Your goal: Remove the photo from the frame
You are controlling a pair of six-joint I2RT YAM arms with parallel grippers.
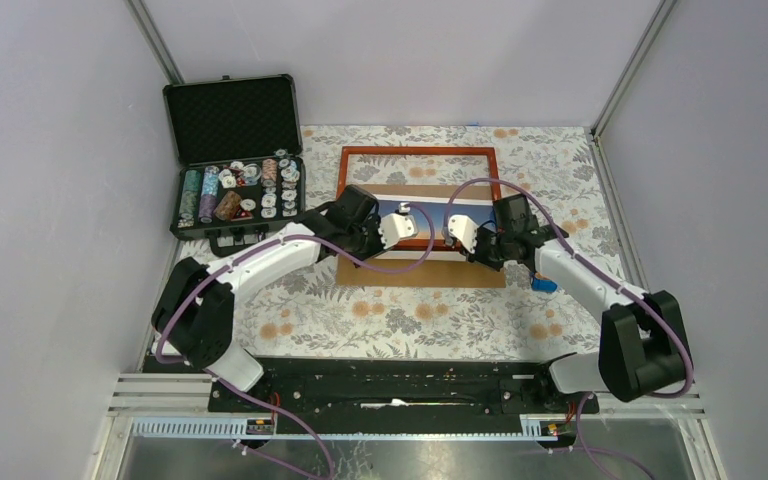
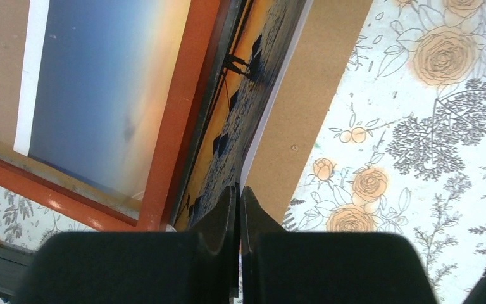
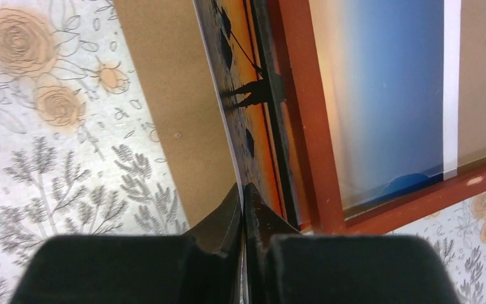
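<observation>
- One large white-bordered sunset photo (image 2: pixel 247 95) is showing partly through one orange-red wooden frame (image 1: pixel 415 150), its near edge sticking out above one brown fibreboard backing board (image 1: pixel 420 272).
- Two claws, the left gripper (image 2: pixel 238 190) and the right gripper (image 3: pixel 243 188), are each pinching that near edge, jaws narrow.
- One open black foam-lined case (image 1: pixel 230 120) is sitting far left.

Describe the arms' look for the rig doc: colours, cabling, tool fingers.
Both match: the left arm and right arm have white links between black joint housings, with a thin purple cable looping loosely along each. The wrist ends are white. The left tool and right tool each have two black wedge-shaped fingers tapering to thin tips. No markings visible.
</observation>
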